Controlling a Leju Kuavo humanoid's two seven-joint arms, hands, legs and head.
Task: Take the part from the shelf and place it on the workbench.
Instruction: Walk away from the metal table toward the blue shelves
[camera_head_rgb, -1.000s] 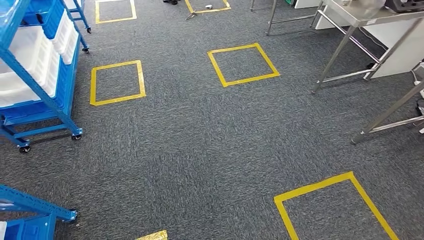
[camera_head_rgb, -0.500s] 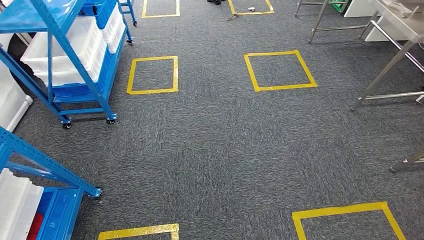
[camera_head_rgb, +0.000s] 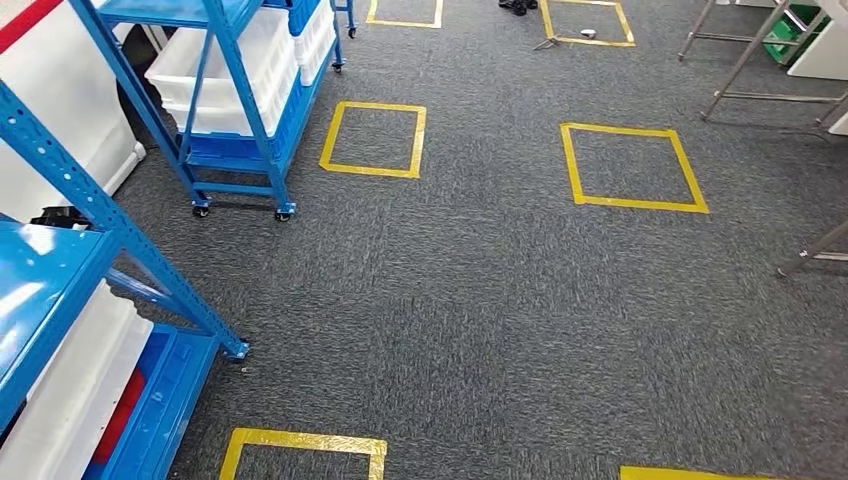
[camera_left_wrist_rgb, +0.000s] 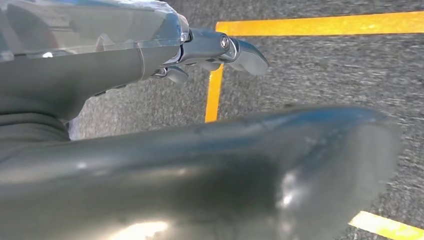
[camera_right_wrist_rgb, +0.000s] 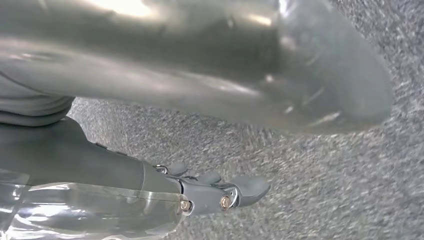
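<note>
Head view's got blue metal wheeled shelves (camera_head_rgb: 240, 110) upper left; wrist views show left hand (camera_left_wrist_rgb: 210, 50) and right hand (camera_right_wrist_rgb: 215, 192) loose, holding nothing, over grey carpet (camera_head_rgb: 480, 300).

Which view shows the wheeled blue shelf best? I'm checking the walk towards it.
The head view: the wheeled blue shelf stands at upper left, white bins on it. The left wrist view gives yellow tape on carpet, the right wrist view carpet.
</note>
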